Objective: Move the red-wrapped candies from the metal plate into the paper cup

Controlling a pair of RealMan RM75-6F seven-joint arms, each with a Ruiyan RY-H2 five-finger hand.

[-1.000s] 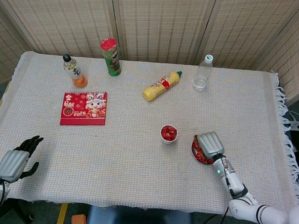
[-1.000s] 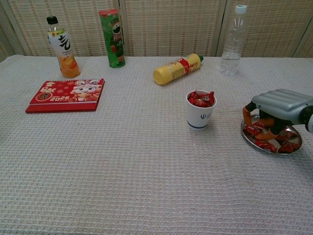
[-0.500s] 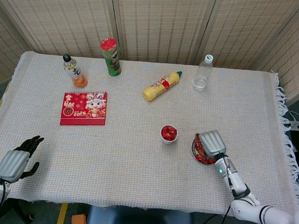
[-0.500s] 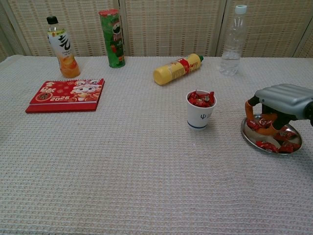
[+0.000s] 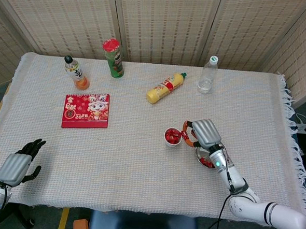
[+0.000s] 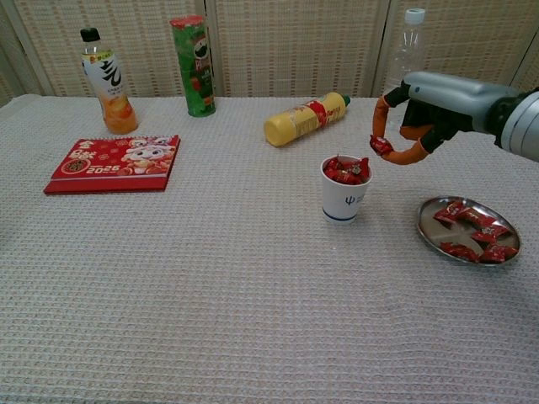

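A white paper cup (image 6: 344,194) (image 5: 172,137) holding red-wrapped candies stands mid-table. To its right a metal plate (image 6: 468,243) (image 5: 199,155) carries several more red candies (image 6: 472,233). My right hand (image 6: 425,110) (image 5: 203,133) hovers just above and right of the cup's rim, pinching one red candy (image 6: 381,146) between its orange fingertips. At the table's near left corner my left hand (image 5: 19,164) hovers above the table top, fingers apart, holding nothing.
A red calendar card (image 6: 114,163) lies at the left. Along the back stand an orange drink bottle (image 6: 104,82), a green chip can (image 6: 194,65), a lying yellow squeeze bottle (image 6: 303,119) and a clear water bottle (image 6: 402,67).
My right hand lifted off the plate with a candy and moved left and up toward the cup. The left hand stayed put.
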